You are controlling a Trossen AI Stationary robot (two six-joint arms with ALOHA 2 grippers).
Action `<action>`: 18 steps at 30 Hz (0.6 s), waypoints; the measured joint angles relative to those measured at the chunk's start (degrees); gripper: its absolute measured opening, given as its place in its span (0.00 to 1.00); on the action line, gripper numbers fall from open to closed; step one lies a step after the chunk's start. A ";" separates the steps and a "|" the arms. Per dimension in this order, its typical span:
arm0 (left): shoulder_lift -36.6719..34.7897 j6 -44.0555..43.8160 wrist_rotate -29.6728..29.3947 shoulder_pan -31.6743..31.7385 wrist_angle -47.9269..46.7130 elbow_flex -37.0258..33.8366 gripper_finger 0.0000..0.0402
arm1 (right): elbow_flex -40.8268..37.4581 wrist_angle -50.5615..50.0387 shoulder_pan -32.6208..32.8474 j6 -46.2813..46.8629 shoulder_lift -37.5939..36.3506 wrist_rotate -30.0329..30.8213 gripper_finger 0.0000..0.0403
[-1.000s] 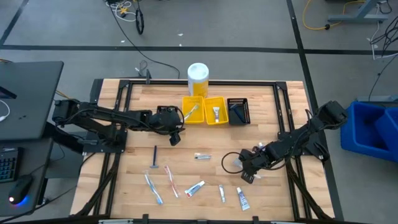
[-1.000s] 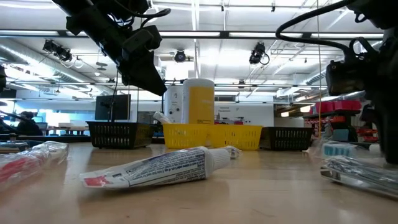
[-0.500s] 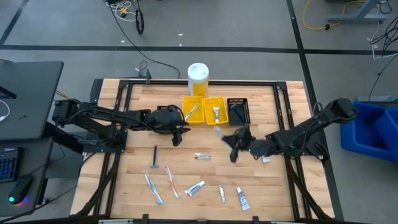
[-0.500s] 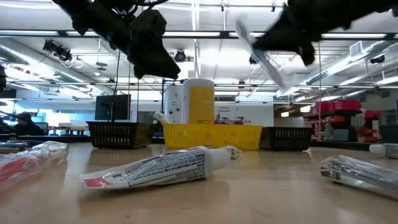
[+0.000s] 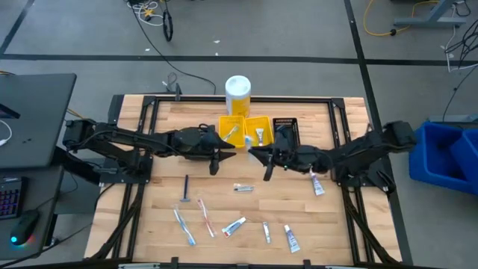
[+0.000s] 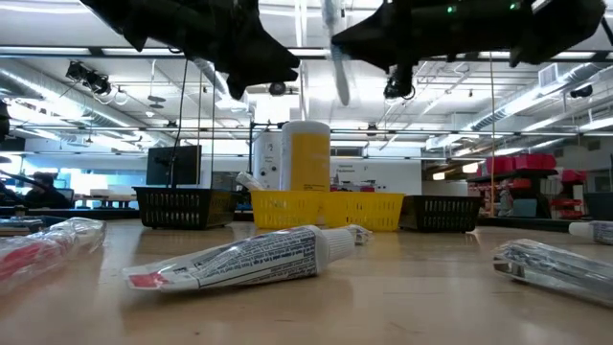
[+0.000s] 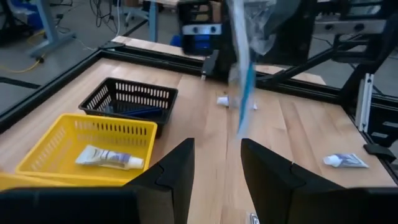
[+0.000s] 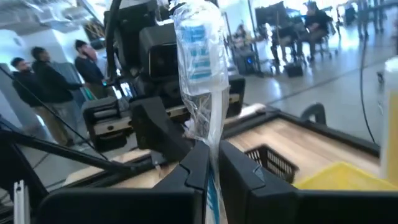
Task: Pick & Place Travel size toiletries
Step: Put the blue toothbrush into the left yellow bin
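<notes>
My right gripper [image 5: 266, 163] hangs above the table's middle, just in front of the yellow bins [image 5: 246, 133], shut on a toothbrush in a clear wrapper [image 8: 199, 56]. That toothbrush [image 7: 242, 81] also shows in the left wrist view, and in the low view the toothbrush [image 6: 335, 53] is high off the table. My left gripper [image 5: 216, 159] is open and holds nothing, hovering left of the bins and facing the right one. More toiletries lie flat on the table: a dark razor [image 5: 185, 188], toothbrushes [image 5: 203, 215], toothpaste tubes [image 5: 234, 225] and a small silvery piece [image 5: 243, 187]. My right gripper pinches the wrapped toothbrush between its two fingers near the middle of the wrapper [image 8: 210, 134]. The rest of it sticks out on both sides of the fingers. The toothbrush is lifted clear of the table and hangs nearly upright in the low view.
Two yellow bins hold a toothbrush and a tube [image 7: 109, 158]. A black bin [image 5: 286, 133] sits to their right, and a tall white-and-yellow container [image 5: 238, 95] stands at the far edge. Another tube [image 5: 317, 183] lies under the right arm. People stand in the room behind.
My right gripper has risen from the table's near right part, carrying the wrapped toothbrush up off the wood, and has swung toward the far left, to just in front of the bins. My left gripper has shifted a little toward the right.
</notes>
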 joint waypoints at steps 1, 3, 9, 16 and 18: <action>0.00 0.04 0.08 -0.13 -0.01 0.00 0.35 | 0.00 2.30 -0.57 -0.67 1.11 -0.34 0.07; 0.00 0.04 0.34 -0.45 -0.02 0.00 0.35 | 0.01 6.80 -1.76 -1.41 3.11 -0.50 0.07; 0.00 0.04 0.45 -0.89 0.14 0.00 0.35 | 4.76 9.93 -4.56 -0.57 9.84 -4.93 0.07; 0.00 -1.33 -2.68 -0.86 -1.91 0.00 0.35 | 10.54 9.53 -4.84 -2.75 14.41 -7.58 0.07; 0.00 -0.77 -2.62 -0.86 -1.95 0.00 0.35 | 10.81 9.50 -5.16 -2.86 14.44 -7.54 0.07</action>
